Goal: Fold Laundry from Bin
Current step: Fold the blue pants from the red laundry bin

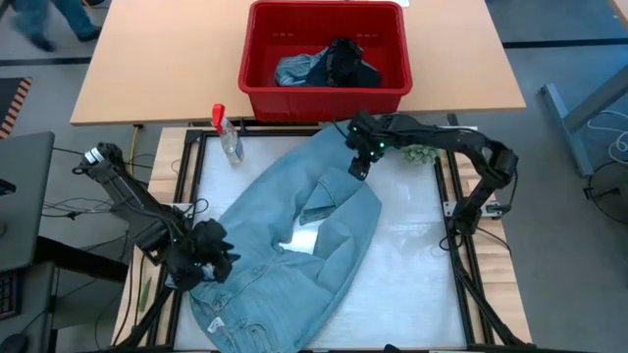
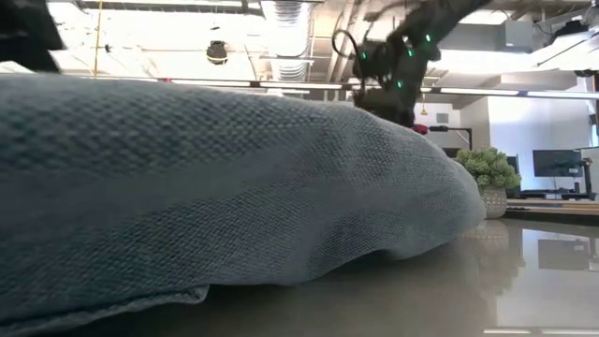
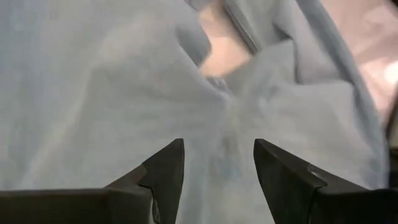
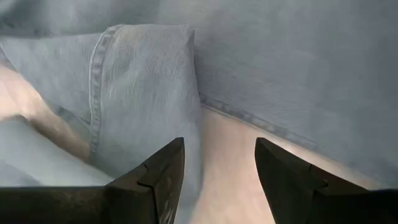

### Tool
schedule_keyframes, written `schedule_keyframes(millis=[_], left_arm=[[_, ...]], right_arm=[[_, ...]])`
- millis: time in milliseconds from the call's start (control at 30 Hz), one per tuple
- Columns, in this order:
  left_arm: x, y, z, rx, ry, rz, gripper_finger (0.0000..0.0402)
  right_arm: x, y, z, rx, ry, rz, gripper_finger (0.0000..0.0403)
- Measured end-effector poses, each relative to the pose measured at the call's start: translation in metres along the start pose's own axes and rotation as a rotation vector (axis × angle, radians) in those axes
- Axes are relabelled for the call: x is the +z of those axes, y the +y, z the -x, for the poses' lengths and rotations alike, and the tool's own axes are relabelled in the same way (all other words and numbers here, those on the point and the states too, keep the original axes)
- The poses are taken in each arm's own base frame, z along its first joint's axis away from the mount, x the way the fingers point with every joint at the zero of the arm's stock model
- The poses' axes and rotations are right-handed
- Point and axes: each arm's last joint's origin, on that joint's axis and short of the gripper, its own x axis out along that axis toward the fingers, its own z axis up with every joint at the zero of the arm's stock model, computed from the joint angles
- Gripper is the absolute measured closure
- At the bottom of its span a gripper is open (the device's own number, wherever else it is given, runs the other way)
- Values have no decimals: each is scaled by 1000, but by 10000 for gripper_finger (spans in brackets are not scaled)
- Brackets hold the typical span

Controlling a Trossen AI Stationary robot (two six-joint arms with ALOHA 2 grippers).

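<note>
A faded grey-blue denim garment (image 1: 294,245) lies spread at a slant across the white work surface (image 1: 412,265), with a fold lying over its middle. It fills the low view as a hump (image 2: 234,187). My left gripper (image 1: 222,257) (image 3: 217,149) hovers open over the garment's near left part. My right gripper (image 1: 358,169) (image 4: 219,149) hovers open over the far end, above a stitched hem edge (image 4: 249,117) and a folded flap (image 4: 143,81). The red bin (image 1: 324,94) stands beyond, holding more laundry: a blue piece (image 1: 299,69) and a black one (image 1: 345,59).
A clear spray bottle with a red top (image 1: 229,135) stands at the far left corner of the work surface. A green potted plant lies under my right arm. The bin sits on a wooden table (image 1: 147,69). Bare surface shows right of the garment.
</note>
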Motion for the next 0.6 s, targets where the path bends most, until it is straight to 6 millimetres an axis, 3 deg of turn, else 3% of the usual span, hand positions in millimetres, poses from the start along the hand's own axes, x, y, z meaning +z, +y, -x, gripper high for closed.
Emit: schedule_keyframes(millis=[200, 600], left_arm=[[10, 4, -20, 87, -33, -85, 221], [8, 7, -44, 186, 60, -246, 221]], right_arm=[[-16, -1, -26, 85, -27, -72, 182], [-33, 28, -45, 34, -4, -43, 182]])
